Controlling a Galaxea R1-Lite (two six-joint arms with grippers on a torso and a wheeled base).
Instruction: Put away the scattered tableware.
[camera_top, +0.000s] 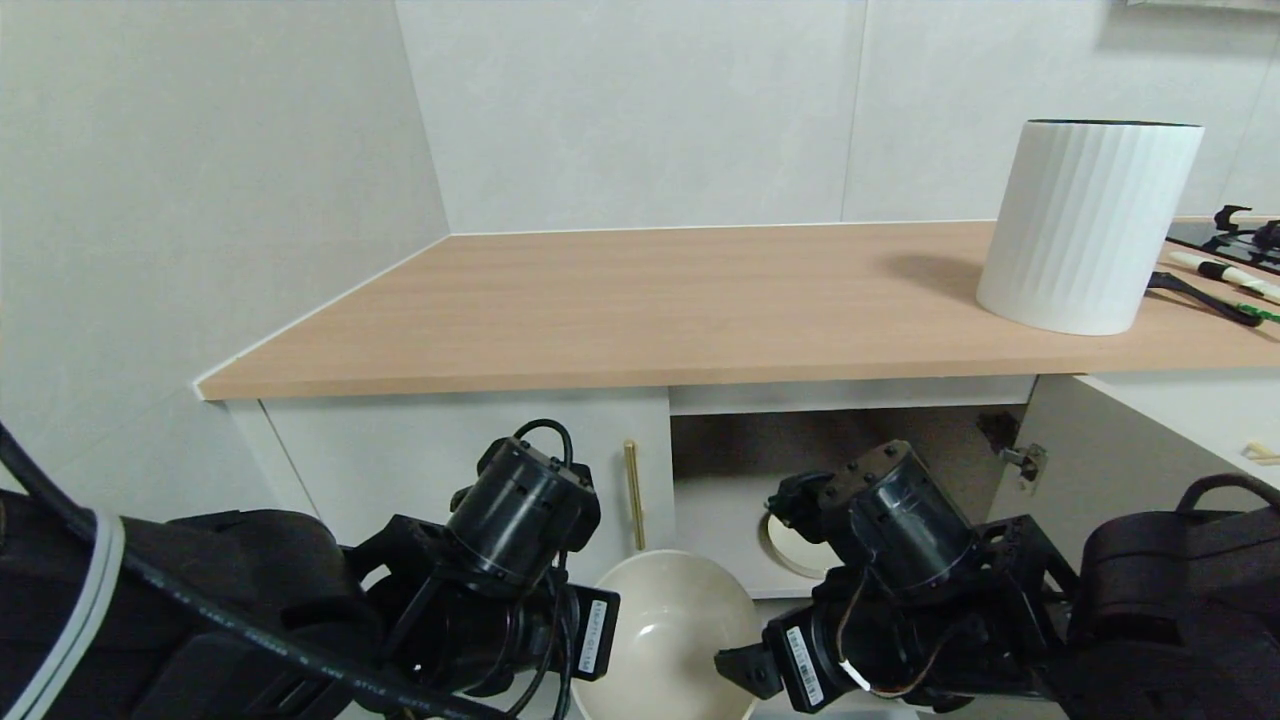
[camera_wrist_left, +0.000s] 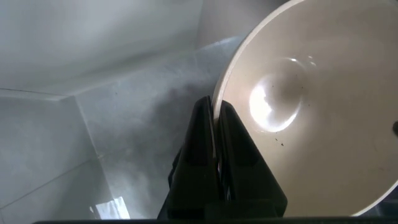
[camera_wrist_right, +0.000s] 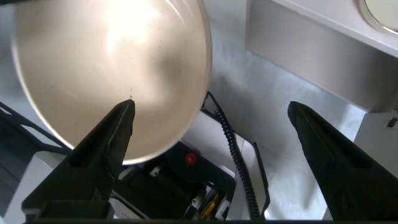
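Low in front of the open cupboard (camera_top: 850, 450), btwn both arms, hangs the bowl (camera_top: 668, 640) — carried by the L claw (camera_wrist_left: 214, 111), which is clenched on its rim, one finger inside, one outside, the thin edge pinched btwn them. Bowl is tilted, hollow facing up toward the head cam. R claw (camera_wrist_right: 211, 109) sits just beside the bowl's opposite side, fingers spread wide, grasping nothing. One fingertip (camera_wrist_right: 124, 115) overlaps the bowl's edge in the R wrist view, contact can't be told.

Bowl: round, deep, cream, glossy glaze w/ a bright highlight at the base & a few dark specks. Inside the cupboard a flat round pale plate (camera_top: 790, 545) lies on the bottom shelf. Closed door beside it is matte white w/ a slim brass bar handle (camera_top: 633, 495). Above, the desk (camera_top: 650, 300) is smooth light wood-grain — at its R end stands a white ribbed cylinder (camera_top: 1090, 225), open-topped, w/ several utensils (camera_top: 1215, 285) lying just past it.
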